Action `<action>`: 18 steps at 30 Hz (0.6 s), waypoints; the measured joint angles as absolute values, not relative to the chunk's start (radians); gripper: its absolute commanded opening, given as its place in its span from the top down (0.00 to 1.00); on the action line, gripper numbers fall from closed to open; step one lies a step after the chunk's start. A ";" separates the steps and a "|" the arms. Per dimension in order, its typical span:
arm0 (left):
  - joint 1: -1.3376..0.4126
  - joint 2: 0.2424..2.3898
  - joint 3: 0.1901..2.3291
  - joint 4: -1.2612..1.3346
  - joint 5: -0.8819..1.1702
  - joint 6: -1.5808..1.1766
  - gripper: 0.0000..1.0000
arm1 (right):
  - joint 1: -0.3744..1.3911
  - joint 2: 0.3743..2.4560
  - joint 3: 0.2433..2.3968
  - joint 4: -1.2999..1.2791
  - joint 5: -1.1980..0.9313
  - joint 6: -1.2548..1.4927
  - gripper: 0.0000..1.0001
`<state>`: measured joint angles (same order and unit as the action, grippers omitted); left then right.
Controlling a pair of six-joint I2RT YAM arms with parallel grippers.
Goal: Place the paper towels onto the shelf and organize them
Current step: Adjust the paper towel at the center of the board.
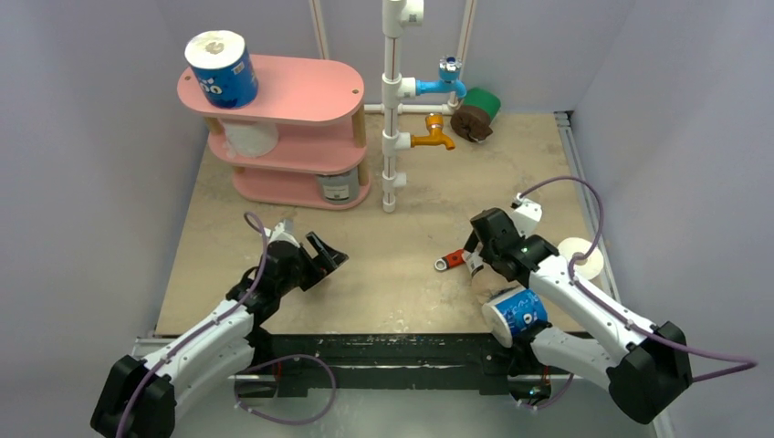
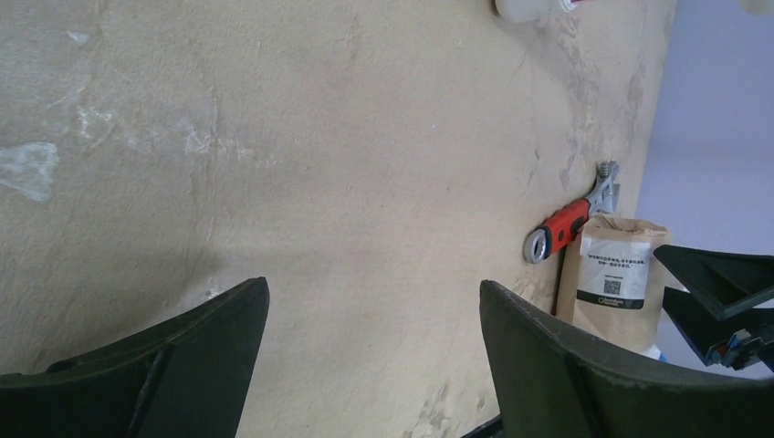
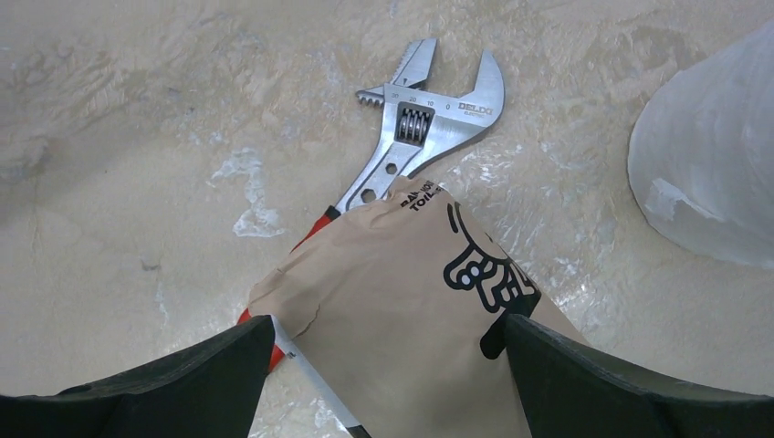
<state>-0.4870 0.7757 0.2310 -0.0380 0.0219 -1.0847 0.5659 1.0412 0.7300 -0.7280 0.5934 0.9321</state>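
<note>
The pink shelf [image 1: 301, 91] stands at the back left. It carries a blue printed roll [image 1: 222, 69] on the top board, a white roll [image 1: 252, 138] on the middle board and a grey roll [image 1: 338, 185] on the bottom one. My right gripper [image 3: 388, 333] is open, its fingers astride a brown-wrapped roll [image 3: 402, 274] that lies on the table over a wrench handle. Another blue roll [image 1: 517, 315] and a white roll [image 1: 582, 255] lie beside the right arm. My left gripper [image 2: 374, 301] hangs open over bare table, holding nothing.
A red-handled wrench [image 3: 429, 119] lies partly under the brown roll. The white pipe frame [image 1: 392, 109] with blue and orange taps stands right of the shelf. A green roll [image 1: 484, 102] and a dark brown roll [image 1: 470, 121] lie at the back right, by the wall.
</note>
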 measured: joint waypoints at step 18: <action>-0.487 0.795 0.197 0.054 0.078 -1.100 0.16 | 0.606 1.065 0.683 -0.513 0.480 0.783 0.03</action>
<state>-0.4870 0.7948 0.1974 0.0540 0.0784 -1.0996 0.6064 1.0649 0.6834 -0.5129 0.4805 0.7826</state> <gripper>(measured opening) 0.842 0.972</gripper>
